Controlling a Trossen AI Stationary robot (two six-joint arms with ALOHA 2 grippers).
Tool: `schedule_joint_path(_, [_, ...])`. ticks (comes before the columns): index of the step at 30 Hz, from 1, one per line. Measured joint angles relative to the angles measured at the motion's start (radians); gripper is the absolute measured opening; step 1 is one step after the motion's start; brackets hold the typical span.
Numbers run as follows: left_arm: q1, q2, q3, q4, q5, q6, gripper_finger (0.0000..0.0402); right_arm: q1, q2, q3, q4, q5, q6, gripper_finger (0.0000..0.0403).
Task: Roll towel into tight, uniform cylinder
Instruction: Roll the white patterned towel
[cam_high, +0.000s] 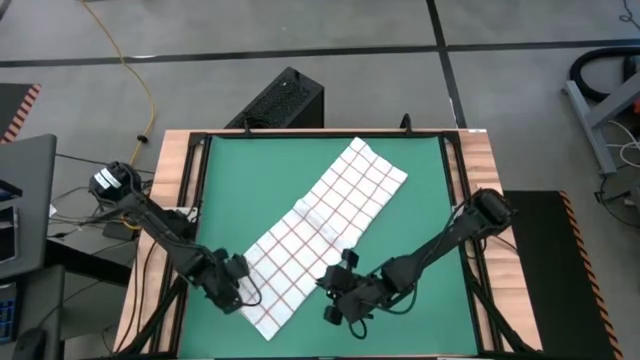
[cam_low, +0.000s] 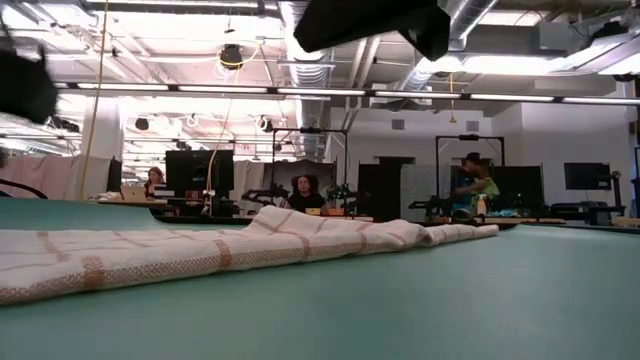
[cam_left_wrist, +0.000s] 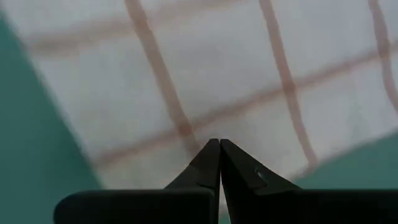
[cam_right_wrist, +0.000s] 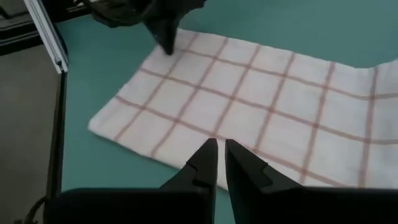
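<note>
Towel (cam_high: 318, 233) flat, diagonal on green mat (cam_high: 420, 300), unrolled. Left gripper (cam_high: 238, 285) clenched, empty, at one long edge near the front end; right gripper (cam_high: 335, 285) barely parted, empty, at the opposite edge. Risk: uneven starts, skewed loose roll; thin cloth slipping. Beyond: bright workshop, monitors, people at desks.
</note>
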Motion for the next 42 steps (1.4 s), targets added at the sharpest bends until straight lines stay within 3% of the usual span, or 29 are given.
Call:
schedule_joint_path(3, [-0.034, -0.005, -0.062, 0.121, 0.041, -0.100, 0.0000, 0.001, -0.009, 0.018, -0.039, -0.001, 0.010, 0.0053])
schedule_joint_path(10, [-0.054, 0.011, -0.135, 0.408, 0.031, -0.222, 0.0000, 0.016, -0.009, 0.023, -0.219, 0.000, 0.137, 0.0062])
schedule_joint_path(15, [-0.038, 0.080, -0.114, 0.676, -0.017, -0.220, 0.0000, 0.025, -0.009, 0.023, -0.430, 0.000, 0.365, 0.0084])
schedule_joint_path(19, [0.021, 0.125, -0.069, 0.794, -0.043, -0.119, 0.0000, 0.020, -0.009, 0.023, -0.515, 0.002, 0.425, 0.0109])
schedule_joint_path(24, [0.103, 0.056, 0.015, 0.705, -0.035, 0.087, 0.0000, -0.028, -0.009, 0.023, -0.568, 0.028, 0.387, 0.0143])
schedule_joint_path(27, [0.208, -0.033, 0.032, 0.619, 0.011, 0.261, 0.0000, -0.088, -0.009, 0.023, -0.574, -0.021, 0.380, 0.0163])
schedule_joint_path(32, [0.474, -0.191, 0.033, 0.487, 0.233, 0.497, 0.0000, -0.183, -0.009, 0.023, -0.574, -0.137, 0.278, 0.0193])
schedule_joint_path(35, [0.625, -0.250, 0.033, 0.355, 0.280, 0.623, 0.0000, -0.228, -0.009, 0.023, -0.577, -0.157, 0.247, 0.0202])
schedule_joint_path(38, [0.748, -0.266, 0.032, 0.267, 0.311, 0.784, 0.0004, -0.264, -0.009, 0.023, -0.582, -0.158, 0.216, 0.0206])
schedule_joint_path(42, [0.886, -0.244, 0.032, 0.268, 0.499, 0.930, 0.0031, -0.307, -0.009, 0.023, -0.588, -0.237, 0.191, 0.0209])
